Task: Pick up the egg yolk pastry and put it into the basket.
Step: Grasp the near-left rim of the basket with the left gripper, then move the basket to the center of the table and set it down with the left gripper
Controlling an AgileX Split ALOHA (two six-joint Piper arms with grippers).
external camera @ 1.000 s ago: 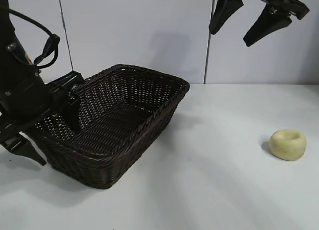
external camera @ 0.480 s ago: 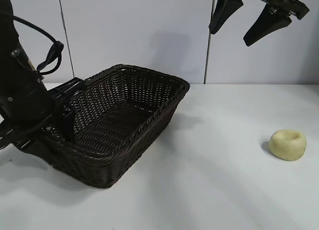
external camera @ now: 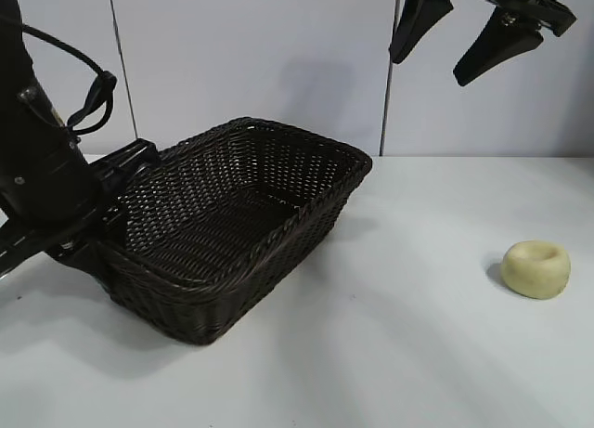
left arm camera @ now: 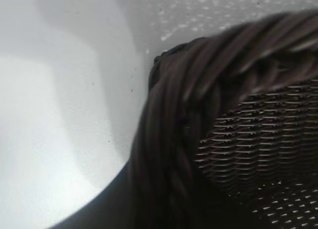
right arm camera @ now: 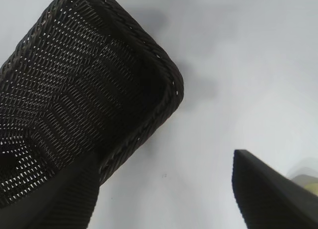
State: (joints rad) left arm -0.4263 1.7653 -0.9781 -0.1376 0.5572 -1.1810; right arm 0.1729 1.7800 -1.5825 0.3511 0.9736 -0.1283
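The egg yolk pastry [external camera: 535, 268] is seen resting on the white table [external camera: 408, 354] at the exterior view's right, well apart from the basket [external camera: 232, 226]. The basket is set at the left — its near-left corner is met by the left gripper [external camera: 100, 231], which is angled steeply downward with its jaws narrowed on the braided rim [left arm camera: 169, 139]. The right gripper [external camera: 469, 33] is held high above the table, between basket and pastry, tilted downward, its fingers [right arm camera: 268, 194] spread wide and empty.
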